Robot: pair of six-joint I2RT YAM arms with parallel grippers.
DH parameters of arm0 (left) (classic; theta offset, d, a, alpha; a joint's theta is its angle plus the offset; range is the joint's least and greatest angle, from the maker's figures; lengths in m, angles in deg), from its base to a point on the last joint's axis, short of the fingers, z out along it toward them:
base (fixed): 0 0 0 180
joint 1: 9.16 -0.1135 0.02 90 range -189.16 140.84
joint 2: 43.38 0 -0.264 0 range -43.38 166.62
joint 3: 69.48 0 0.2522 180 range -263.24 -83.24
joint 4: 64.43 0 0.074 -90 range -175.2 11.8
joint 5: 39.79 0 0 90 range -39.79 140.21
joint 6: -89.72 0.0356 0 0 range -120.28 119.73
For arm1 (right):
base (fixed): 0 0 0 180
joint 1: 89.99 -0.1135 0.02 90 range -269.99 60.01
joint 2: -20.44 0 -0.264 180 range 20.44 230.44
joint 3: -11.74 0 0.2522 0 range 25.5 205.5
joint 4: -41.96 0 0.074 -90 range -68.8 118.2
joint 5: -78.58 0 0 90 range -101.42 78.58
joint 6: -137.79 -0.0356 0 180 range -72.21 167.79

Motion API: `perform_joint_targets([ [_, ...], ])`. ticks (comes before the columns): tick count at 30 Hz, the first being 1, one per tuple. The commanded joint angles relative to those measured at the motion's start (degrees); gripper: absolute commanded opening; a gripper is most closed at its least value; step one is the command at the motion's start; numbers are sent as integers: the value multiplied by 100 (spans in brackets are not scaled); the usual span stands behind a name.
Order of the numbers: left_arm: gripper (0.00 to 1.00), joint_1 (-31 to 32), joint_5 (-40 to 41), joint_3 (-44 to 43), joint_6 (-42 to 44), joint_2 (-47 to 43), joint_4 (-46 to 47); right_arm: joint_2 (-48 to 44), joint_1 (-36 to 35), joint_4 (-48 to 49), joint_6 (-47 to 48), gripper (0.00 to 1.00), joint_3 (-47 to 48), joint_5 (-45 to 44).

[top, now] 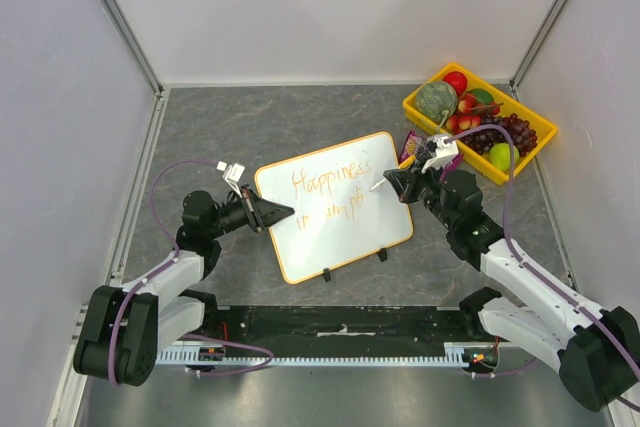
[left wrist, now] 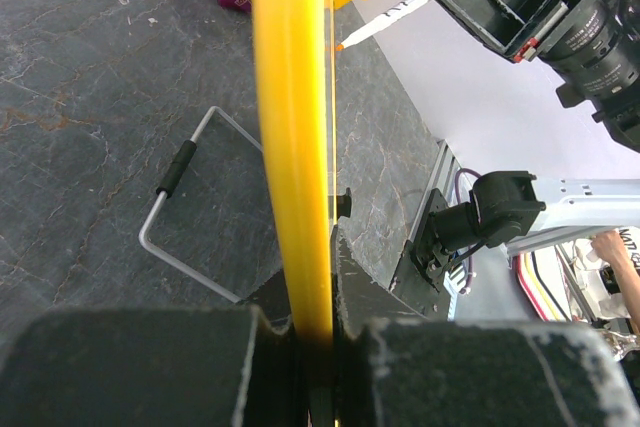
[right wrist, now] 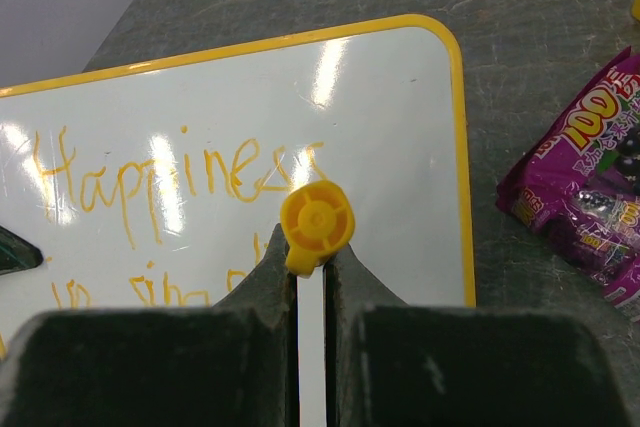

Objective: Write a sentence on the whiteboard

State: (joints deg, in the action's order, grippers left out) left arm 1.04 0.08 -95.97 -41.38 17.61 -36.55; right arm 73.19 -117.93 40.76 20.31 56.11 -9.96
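The left pincer [top: 284, 212] clamps the whiteboard [top: 345, 242]; the right pincer [top: 394, 181] holds a marker [right wrist: 317, 222], seemingly touching it.

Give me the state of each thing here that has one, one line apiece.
whiteboard: written on, one edge clamped
sentence: two orange lines, the second partly hidden in the right wrist view
marker: uncapped, tip at the board
left gripper: shut on whiteboard
right gripper: shut on marker
yellow tray: filled with fruit
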Motion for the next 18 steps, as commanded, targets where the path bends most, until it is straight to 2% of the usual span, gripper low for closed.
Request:
perform_joint_targets([
  [1,2,0,153,157,920,62,-429,121,8,326,-11,0,85,-57],
  [18,2,0,135,148,920,88,-403,429,17,388,24,0,-55,267],
])
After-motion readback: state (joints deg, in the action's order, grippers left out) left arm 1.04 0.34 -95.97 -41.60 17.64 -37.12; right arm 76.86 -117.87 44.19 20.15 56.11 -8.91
